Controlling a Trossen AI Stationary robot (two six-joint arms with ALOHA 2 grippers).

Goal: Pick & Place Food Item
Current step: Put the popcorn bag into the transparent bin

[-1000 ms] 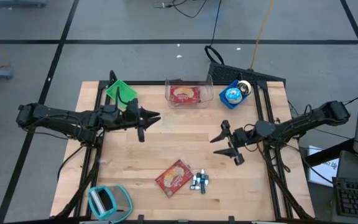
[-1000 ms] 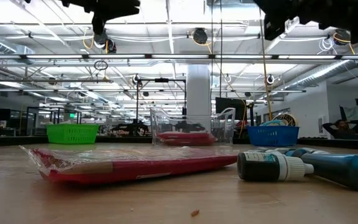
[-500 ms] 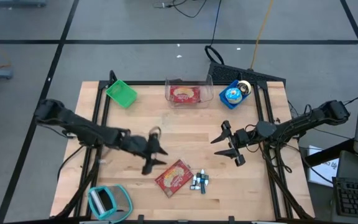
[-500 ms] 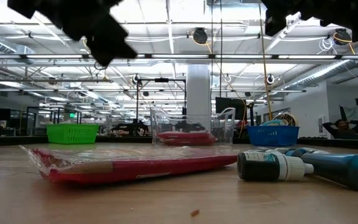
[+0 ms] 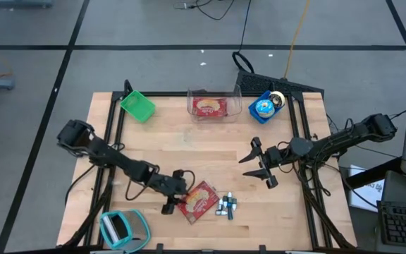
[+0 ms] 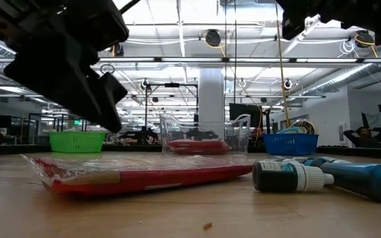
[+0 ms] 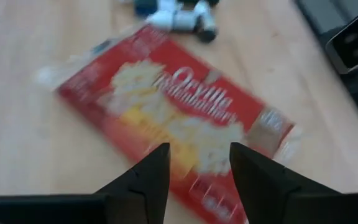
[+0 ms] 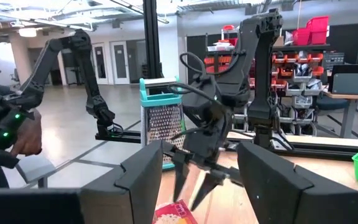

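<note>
A red popcorn packet (image 5: 198,201) in clear wrap lies flat on the wooden table near its front edge; the left wrist view shows it just beyond the fingers (image 7: 185,118). My left gripper (image 5: 177,192) hangs open just left of and above the packet's left end, slanting down toward it, with a gap below its fingers in the low view (image 6: 101,99). My right gripper (image 5: 258,166) waits open, raised over the table's right side. A second red packet lies in the clear bin (image 5: 213,106) at the far edge.
Markers and a small bottle (image 5: 225,206) lie right beside the packet's right end. A green basket (image 5: 138,106) and a blue basket (image 5: 263,107) flank the clear bin along the far edge. A teal-framed grater (image 5: 122,229) lies at the near left corner.
My left gripper has swung from the far left, beside the green basket, toward the near edge, coming down and tipping forward until it hangs by the popcorn packet's left end. The packet has not moved.
</note>
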